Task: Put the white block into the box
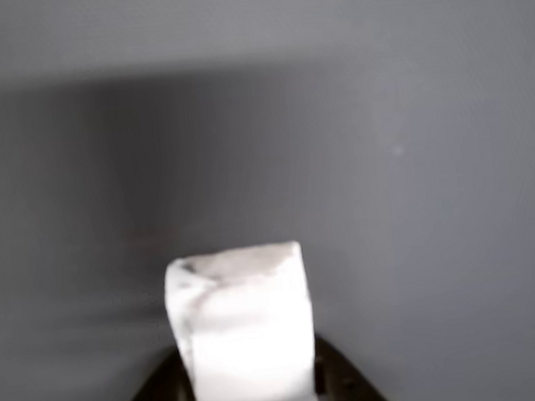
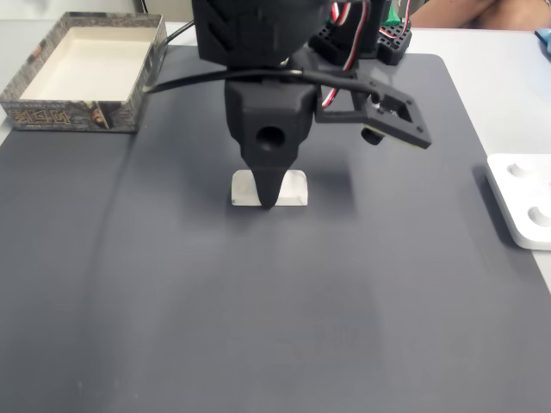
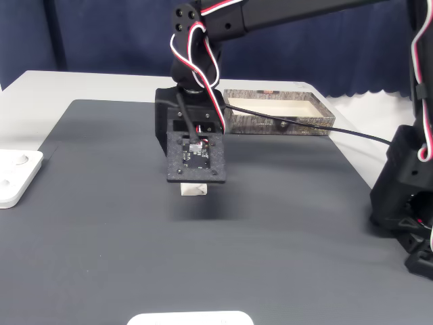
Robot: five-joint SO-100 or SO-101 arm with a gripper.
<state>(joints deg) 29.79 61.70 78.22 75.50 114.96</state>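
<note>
The white block [image 2: 293, 187] lies on the dark mat [image 2: 258, 327] near its middle, partly behind the black gripper [image 2: 269, 196], which points straight down at it. In the other view the block [image 1: 246, 326] stands between the two black jaws, which press against both its sides, so the gripper [image 1: 252, 382] is shut on it; grey smudges mark its far end. Under the gripper's camera plate the block [image 3: 194, 190] peeks out close to the mat; whether it touches the mat I cannot tell. The box [image 2: 73, 114] sits at the mat's far left corner, cream inside, also seen as the box [image 3: 277, 126] behind the arm.
A flat white device [image 2: 521, 202] lies off the mat's right edge, and shows as the device [image 3: 13, 177] at the left. Another white object [image 3: 189, 318] sits at the near edge. The arm's base [image 3: 406, 196] stands at the right, with a black cable [image 3: 318, 127] running past the box.
</note>
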